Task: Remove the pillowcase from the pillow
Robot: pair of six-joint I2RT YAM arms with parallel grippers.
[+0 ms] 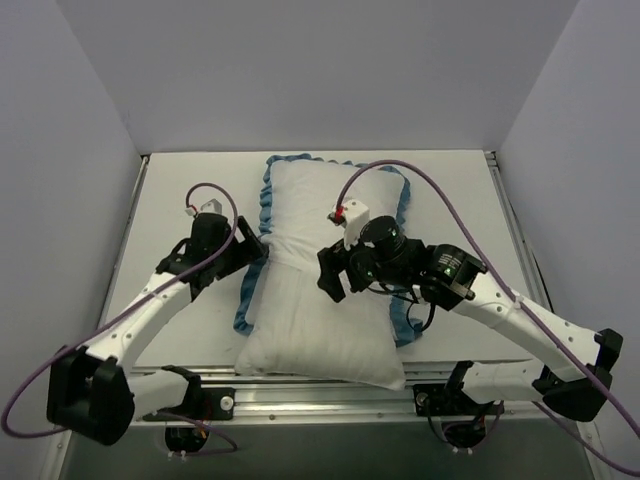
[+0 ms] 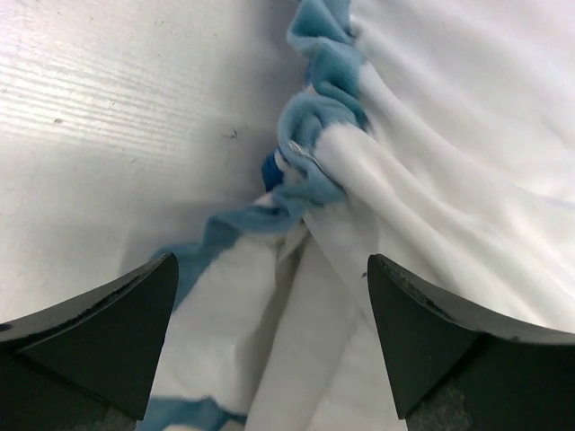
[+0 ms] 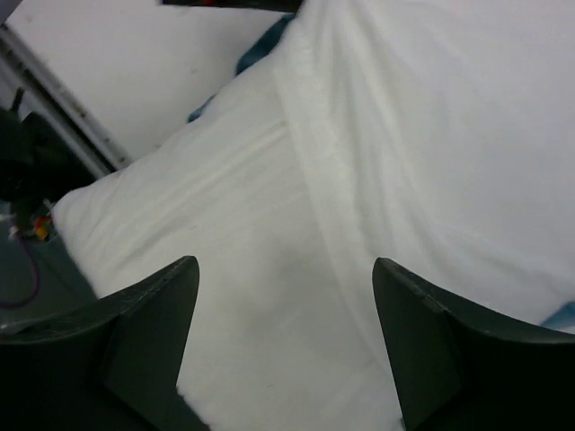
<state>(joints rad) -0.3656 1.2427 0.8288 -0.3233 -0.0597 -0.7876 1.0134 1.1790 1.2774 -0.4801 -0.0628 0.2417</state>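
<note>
The pillowcase (image 1: 310, 200) lies white side up with its blue ruffled trim (image 1: 266, 200) showing, and covers the far half of the pillow. The plain white pillow (image 1: 320, 335) sticks out of it toward the near edge. My left gripper (image 1: 252, 252) is open at the pillowcase's left edge. In the left wrist view (image 2: 274, 332) its jaws straddle bunched white fabric (image 2: 305, 296) just below the gathered blue trim (image 2: 323, 90), without closing on it. My right gripper (image 1: 332, 278) is open above the pillow's middle. In the right wrist view (image 3: 286, 332) it hovers over the pillowcase's opening hem (image 3: 310, 171), with bare pillow (image 3: 198, 224) on the left and pillowcase (image 3: 449, 135) on the right.
The white table (image 1: 170, 190) is enclosed by grey walls on the left, right and back. A metal rail (image 1: 320, 385) runs along the near edge, under the pillow's overhanging end. Purple cables (image 1: 440, 200) loop above both arms.
</note>
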